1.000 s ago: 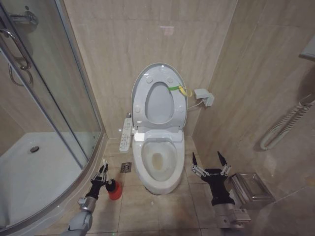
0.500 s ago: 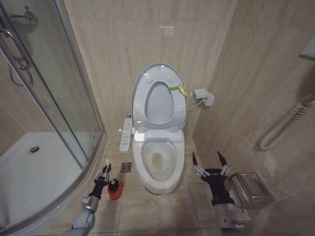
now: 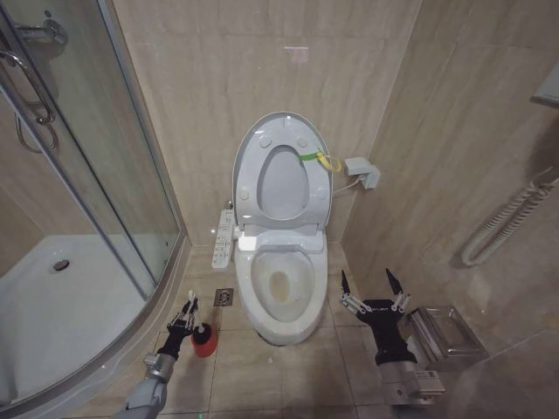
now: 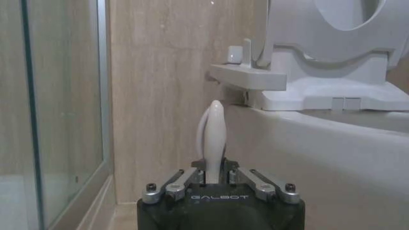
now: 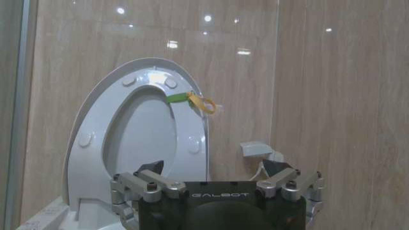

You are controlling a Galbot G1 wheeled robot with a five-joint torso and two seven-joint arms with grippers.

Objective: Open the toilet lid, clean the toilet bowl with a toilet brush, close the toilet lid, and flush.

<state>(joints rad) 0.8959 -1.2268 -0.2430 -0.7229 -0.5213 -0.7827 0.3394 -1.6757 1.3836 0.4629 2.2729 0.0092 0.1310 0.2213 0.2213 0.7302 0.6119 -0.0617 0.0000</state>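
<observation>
With the lid (image 3: 281, 170) up, the left gripper (image 4: 216, 181) pinched the brush (image 4: 213, 136) handle between its fingers, lowering the brush into its holder, a release likely due; the right gripper (image 3: 374, 288) waited, splayed wide.

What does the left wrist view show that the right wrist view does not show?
Left wrist view alone: the left gripper shut on the thin pale stick handle of the toilet brush, with the white ceramic toilet bowl beside it and the glass shower wall on its other side.

Right wrist view alone: the open right gripper, the small yellow-green loop tag on the raised glossy white plastic toilet lid, and a white wall fitting.

Both: the raised white seat ring and the beige tiled wall.
</observation>
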